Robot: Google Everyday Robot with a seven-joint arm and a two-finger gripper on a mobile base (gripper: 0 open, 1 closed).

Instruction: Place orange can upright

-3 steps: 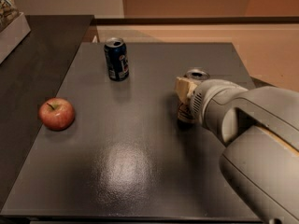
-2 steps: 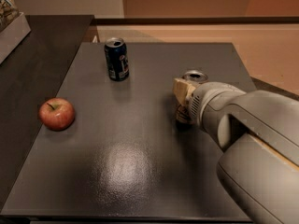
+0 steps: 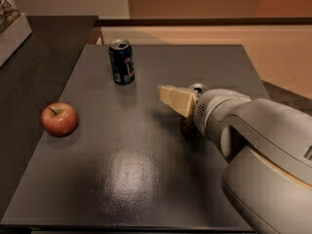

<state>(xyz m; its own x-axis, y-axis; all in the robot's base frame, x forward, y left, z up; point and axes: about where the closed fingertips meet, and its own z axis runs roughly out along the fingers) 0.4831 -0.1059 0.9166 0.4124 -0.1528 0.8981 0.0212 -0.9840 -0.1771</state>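
The orange can (image 3: 197,88) stands on the dark grey table (image 3: 122,169), right of centre. Only its silver top and a strip of its brownish lower side (image 3: 187,126) show; my wrist covers the rest. It looks upright. My gripper (image 3: 171,98) is a beige piece sticking out to the left, level with the can's upper part and right against it. I cannot tell whether it holds the can.
A dark blue can (image 3: 122,61) stands upright at the back of the table. A red apple (image 3: 59,119) lies near the left edge. A darker counter (image 3: 34,67) adjoins on the left, with a box (image 3: 12,21) at its far corner. My large grey arm (image 3: 263,150) fills the lower right.
The gripper's beige end has swung out to the left of the can. The arm has barely moved. The can has shifted a little to the front left; the blue can and the apple have stayed in place.
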